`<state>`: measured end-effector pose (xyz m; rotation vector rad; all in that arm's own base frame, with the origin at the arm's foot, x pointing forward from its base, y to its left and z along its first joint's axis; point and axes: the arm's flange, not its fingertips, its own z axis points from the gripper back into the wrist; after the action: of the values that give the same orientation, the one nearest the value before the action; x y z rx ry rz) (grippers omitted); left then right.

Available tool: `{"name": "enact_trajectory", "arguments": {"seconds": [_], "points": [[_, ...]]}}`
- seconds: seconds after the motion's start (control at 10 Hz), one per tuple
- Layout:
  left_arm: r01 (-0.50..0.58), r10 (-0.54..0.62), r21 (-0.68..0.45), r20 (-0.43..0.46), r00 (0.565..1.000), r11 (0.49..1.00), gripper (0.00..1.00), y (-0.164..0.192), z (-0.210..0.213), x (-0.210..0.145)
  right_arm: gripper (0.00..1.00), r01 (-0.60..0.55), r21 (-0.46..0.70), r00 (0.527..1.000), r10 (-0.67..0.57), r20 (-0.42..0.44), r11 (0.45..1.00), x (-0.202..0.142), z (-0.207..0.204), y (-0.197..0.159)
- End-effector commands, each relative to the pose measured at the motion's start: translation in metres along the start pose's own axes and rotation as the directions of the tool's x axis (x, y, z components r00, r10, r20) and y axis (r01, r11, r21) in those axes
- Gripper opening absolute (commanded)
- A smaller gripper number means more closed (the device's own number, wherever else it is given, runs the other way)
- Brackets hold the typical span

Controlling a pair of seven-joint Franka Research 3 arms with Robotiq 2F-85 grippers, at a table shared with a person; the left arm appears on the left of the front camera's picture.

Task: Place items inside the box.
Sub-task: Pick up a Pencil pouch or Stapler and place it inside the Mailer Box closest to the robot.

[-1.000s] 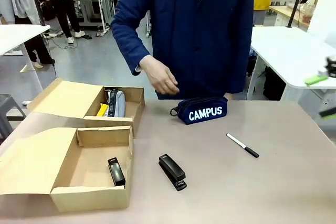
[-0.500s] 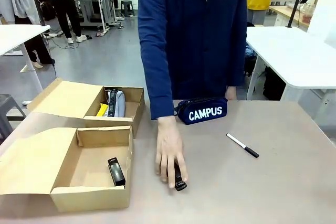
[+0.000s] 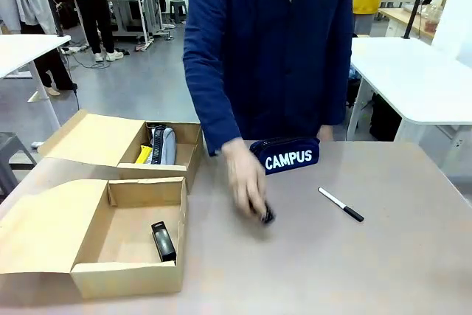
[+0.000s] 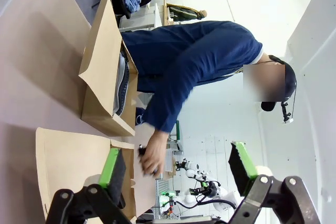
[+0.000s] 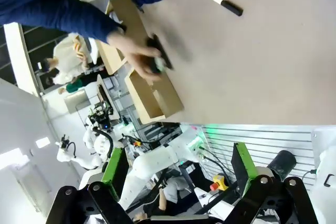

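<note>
Left gripper (image 4: 176, 162): fingers spread wide with nothing between them; it hangs off to the side of the cardboard boxes, outside the front view
Right gripper (image 5: 178, 169): fingers fully apart and empty; it hangs over the right side of the table, well apart from every item
Person's hand (image 3: 245, 181): blurred; closed over the black stapler (image 3: 266, 215) near the middle of the table; whether the stapler touches the tabletop I cannot tell
Navy pencil case (image 3: 287, 156): lettered "CAMPUS"; lies on the table just beyond the hand, at the far edge
Thin black pen (image 3: 341, 204): lies flat on the table, right of the stapler; untouched
Near box (image 3: 125, 279): open, at the near left; a small black object (image 3: 163, 241) lies inside by its right wall
Far box (image 3: 194, 154): open, behind the near box; holds the grey pencil case (image 3: 168, 147) and, to its left, the yellow utility knife (image 3: 144, 154)
</note>
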<state>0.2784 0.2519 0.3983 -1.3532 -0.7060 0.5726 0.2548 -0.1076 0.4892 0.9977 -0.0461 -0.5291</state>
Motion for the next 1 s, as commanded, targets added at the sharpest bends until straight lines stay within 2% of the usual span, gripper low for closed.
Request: {"name": "enact_trajectory", "arguments": {"seconds": [0.0, 0.9], "points": [[0.008, -0.008, -0.012, 0.0, 1.0, 1.0, 1.0, -0.001, -0.0011, -0.0037, 1.0, -0.01, 0.025, 1.0, 0.01, -0.004, 1.0, 0.0021, 0.0021, 0.0001], [0.008, -0.008, -0.012, 0.0, 1.0, 1.0, 1.0, -0.001, -0.0011, -0.0037, 1.0, -0.01, 0.025, 1.0, 0.01, -0.004, 1.0, 0.0021, 0.0021, 0.0001]]}}
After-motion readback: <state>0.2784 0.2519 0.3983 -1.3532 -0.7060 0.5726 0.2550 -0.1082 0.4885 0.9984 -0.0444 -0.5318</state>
